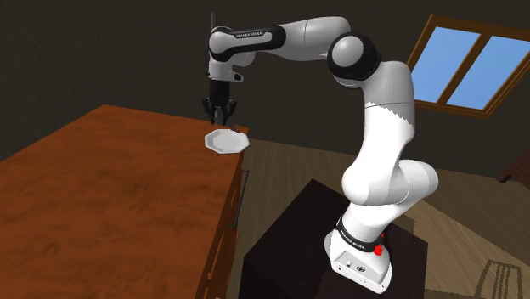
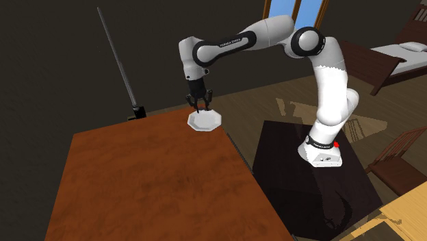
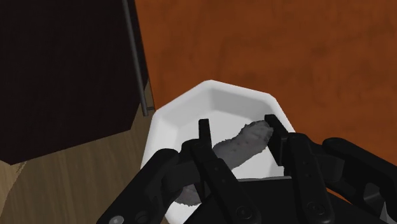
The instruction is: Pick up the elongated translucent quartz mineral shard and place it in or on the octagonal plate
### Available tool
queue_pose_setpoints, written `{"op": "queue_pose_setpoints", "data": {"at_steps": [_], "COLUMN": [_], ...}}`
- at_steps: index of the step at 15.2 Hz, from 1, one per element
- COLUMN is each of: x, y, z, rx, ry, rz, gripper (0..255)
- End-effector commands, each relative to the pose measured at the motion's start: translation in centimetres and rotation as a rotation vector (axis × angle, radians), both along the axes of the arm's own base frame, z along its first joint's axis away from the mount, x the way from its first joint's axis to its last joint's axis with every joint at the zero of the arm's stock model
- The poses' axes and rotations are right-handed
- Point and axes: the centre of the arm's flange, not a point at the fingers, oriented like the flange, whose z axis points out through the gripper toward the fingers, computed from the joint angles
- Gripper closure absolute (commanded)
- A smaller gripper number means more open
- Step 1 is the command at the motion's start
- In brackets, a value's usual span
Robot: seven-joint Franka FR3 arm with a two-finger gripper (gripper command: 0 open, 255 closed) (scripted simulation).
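At the shoulder view's left lies a reddish-brown wooden table [image 1: 110, 195], bare over most of its top. Near its far right corner sits 1 white octagonal plate [image 1: 226, 141], close to the table's edge. The black gripper [image 1: 221, 117] hangs just above the plate, pointing straight down.

In the wrist view its 2 fingers [image 3: 205, 130] stand apart and clasp the shard. The shard [image 3: 245, 145], drawn as a grey, rough, elongated piece, is held slantwise above the plate between the fingers. 1 end passes behind 1 finger and the other end reaches the second finger's tip. The plate's white wall rings the shard on the far side.

Right of the plate, the white arm [image 1: 386, 110] arches up and over from its base. The base stands on the dark box stand [image 1: 289, 246] at the shoulder view's lower right, just beside the table. A blue skylight window [image 1: 471, 72] shows at the upper right.

In the second exterior view a thin black pole [image 2: 115, 58] rises slanted at the table's far left edge.
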Motion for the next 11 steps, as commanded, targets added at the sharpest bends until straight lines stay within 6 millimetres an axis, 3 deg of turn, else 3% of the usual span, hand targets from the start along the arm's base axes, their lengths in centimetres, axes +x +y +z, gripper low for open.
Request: {"op": "queue_pose_setpoints", "data": {"at_steps": [1,11], "x": [-0.1,-0.1], "y": [0.0,0.0], "z": [-1.0,-6.4], "rx": [0.0,0.0], "ry": [0.0,0.0], "rz": [0.0,0.0], "gripper": [255,255]}}
